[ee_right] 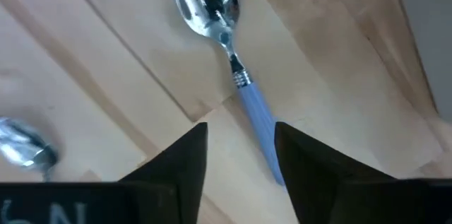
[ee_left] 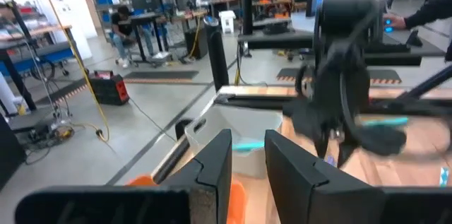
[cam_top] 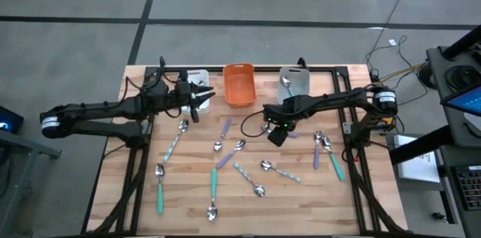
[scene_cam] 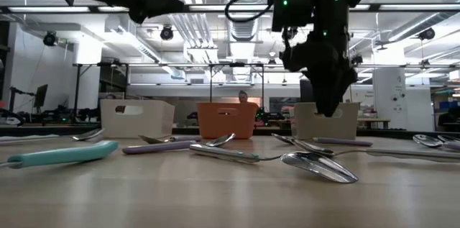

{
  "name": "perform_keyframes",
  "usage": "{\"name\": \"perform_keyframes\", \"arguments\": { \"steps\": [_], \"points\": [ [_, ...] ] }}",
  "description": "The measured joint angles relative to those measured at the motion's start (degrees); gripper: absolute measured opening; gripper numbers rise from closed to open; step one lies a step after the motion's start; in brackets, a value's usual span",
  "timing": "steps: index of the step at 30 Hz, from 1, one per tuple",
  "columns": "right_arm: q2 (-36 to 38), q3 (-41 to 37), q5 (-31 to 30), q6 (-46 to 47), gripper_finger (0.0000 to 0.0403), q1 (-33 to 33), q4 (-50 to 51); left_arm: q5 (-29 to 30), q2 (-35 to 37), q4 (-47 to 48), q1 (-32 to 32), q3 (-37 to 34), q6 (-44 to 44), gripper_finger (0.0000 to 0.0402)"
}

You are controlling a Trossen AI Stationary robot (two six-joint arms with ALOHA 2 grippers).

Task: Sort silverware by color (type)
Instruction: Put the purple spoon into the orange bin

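Right claw over a spoon, mid-tabletop.
I see the tabletop (cam_top: 143,95) scattered with spoons (cam_top: 225,164); right claw (ee_right: 240,155) gapes around the lavender spoon (ee_right: 248,104) at centre; left claw (ee_left: 247,157), narrow, hovers at ten o'clock.

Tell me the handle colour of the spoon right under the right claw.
Pale light-blue. The spoon lies on the wood between the right claw fingers; the right wrist view shows it best.
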State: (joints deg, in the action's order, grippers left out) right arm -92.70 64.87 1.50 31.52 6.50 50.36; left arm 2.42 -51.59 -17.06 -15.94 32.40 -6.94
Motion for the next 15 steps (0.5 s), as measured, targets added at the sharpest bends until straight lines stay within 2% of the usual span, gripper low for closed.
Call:
{"name": "perform_keyframes", "arguments": {
  "steps": [6,15],
  "points": [
    [-4.9,1.8,0.0,0.0,0.0178,0.0,0.5,0.0,0.7,3.1,0.0,1.6,-0.5,0.0068],
    [-8.3,5.6,-0.7,-0.2,0.0166,0.0,6.3,0.0,1.7,6.8,0.0,1.6,-3.1,0.0068]
  ]
}}
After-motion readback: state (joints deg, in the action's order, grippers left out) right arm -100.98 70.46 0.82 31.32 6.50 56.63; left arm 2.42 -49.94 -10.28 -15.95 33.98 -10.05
